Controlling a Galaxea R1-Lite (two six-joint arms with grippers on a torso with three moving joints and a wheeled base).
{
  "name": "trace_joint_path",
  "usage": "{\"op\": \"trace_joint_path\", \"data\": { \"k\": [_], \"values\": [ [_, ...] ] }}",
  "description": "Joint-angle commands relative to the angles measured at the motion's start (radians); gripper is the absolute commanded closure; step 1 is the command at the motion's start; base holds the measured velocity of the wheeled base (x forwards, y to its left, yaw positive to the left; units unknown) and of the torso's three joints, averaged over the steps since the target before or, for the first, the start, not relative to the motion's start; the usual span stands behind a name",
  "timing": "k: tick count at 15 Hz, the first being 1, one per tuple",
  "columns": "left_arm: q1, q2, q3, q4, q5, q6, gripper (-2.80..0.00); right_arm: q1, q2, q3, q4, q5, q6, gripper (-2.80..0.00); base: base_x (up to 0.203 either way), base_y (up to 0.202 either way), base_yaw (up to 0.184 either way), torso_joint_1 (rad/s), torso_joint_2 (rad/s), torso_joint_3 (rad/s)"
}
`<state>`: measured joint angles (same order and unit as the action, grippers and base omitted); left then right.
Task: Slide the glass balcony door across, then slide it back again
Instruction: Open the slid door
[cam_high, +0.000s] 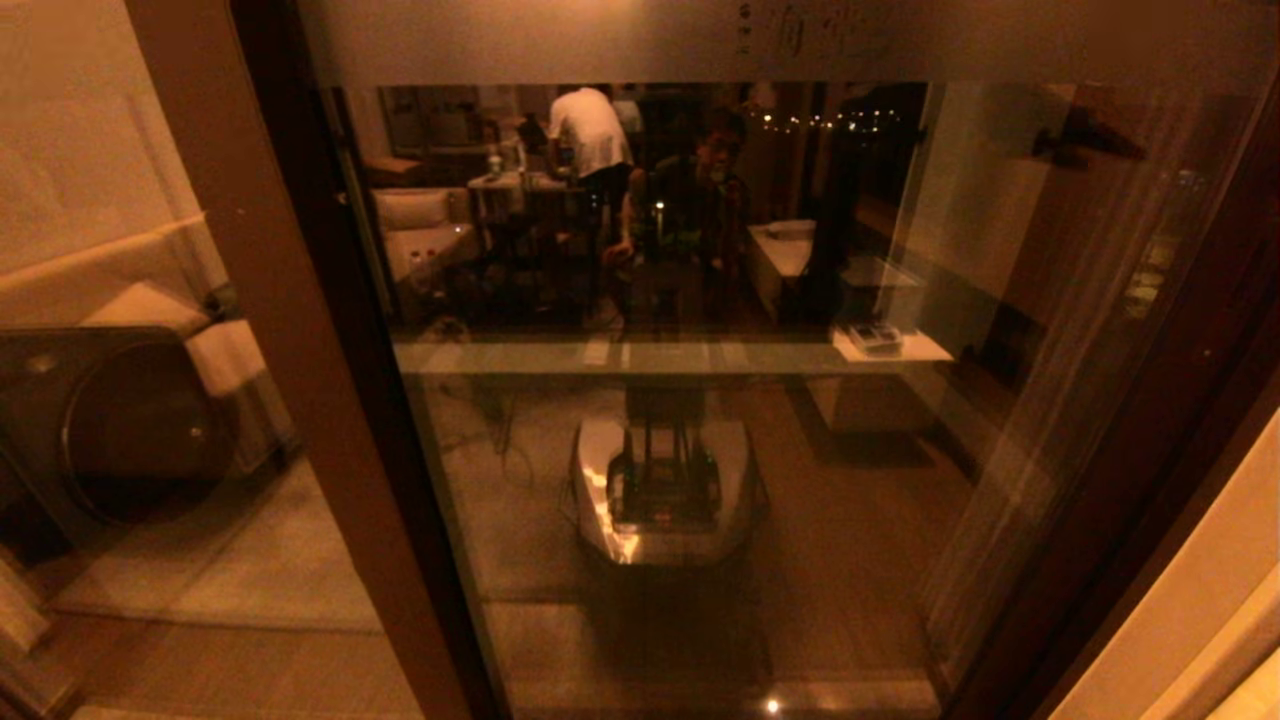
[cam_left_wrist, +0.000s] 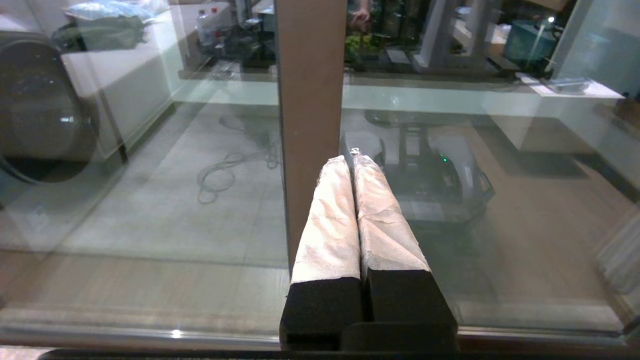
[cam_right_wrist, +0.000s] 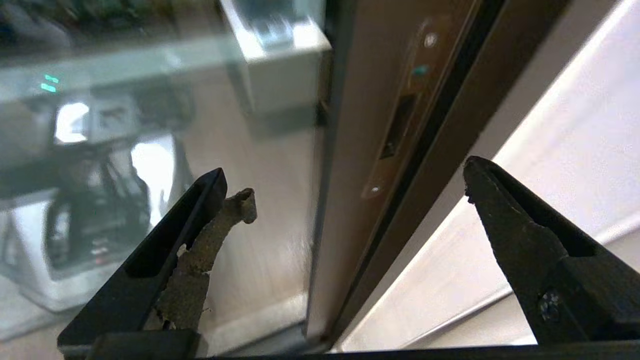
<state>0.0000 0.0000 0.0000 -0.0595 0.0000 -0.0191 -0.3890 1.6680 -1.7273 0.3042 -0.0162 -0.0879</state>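
The glass balcony door (cam_high: 700, 450) fills the head view, with a frosted top band (cam_high: 800, 40) bearing characters. Neither gripper shows there. In the right wrist view its brown upright (cam_right_wrist: 345, 210) carries a slim recessed handle plate (cam_right_wrist: 400, 115) with screws. My right gripper (cam_right_wrist: 342, 167) is open, its black fingers spread to either side of that upright, with nothing between them. In the left wrist view my left gripper (cam_left_wrist: 350, 160) is shut and empty. Its white-wrapped fingers (cam_left_wrist: 330, 215) point at the edge of a plain brown upright (cam_left_wrist: 310, 100) with no handle.
A round-door washing machine (cam_high: 130, 430) stands behind the glass at the left (cam_left_wrist: 40, 110). A pale wall (cam_high: 1200, 600) borders the door's right side (cam_right_wrist: 550, 150). A loose cable (cam_left_wrist: 225, 170) lies on the floor beyond. My own base (cam_high: 665, 490) is mirrored in the pane.
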Motion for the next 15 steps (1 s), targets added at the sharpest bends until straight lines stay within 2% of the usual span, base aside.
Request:
{"op": "trace_joint_path", "data": {
  "k": [1, 4, 7, 15],
  "values": [
    [0.0, 0.0, 0.021, -0.001, 0.0, -0.001, 0.0, -0.016, 0.11, -0.05, 0.008, 0.001, 0.0, -2.8, 0.0, 0.0, 0.0, 0.0, 0.0, 0.0],
    [0.0, 0.0, 0.021, -0.001, 0.0, -0.001, 0.0, -0.04, 0.15, -0.075, 0.004, 0.014, 0.01, -2.8, 0.0, 0.0, 0.0, 0.0, 0.0, 0.0],
    [0.0, 0.0, 0.021, -0.001, 0.0, -0.001, 0.0, -0.074, 0.162, -0.092, 0.006, 0.102, 0.017, -2.8, 0.0, 0.0, 0.0, 0.0, 0.0, 0.0],
    [0.0, 0.0, 0.021, -0.002, 0.0, -0.001, 0.0, -0.08, 0.249, -0.134, 0.006, 0.126, 0.038, -2.8, 0.0, 0.0, 0.0, 0.0, 0.0, 0.0]
  ]
}}
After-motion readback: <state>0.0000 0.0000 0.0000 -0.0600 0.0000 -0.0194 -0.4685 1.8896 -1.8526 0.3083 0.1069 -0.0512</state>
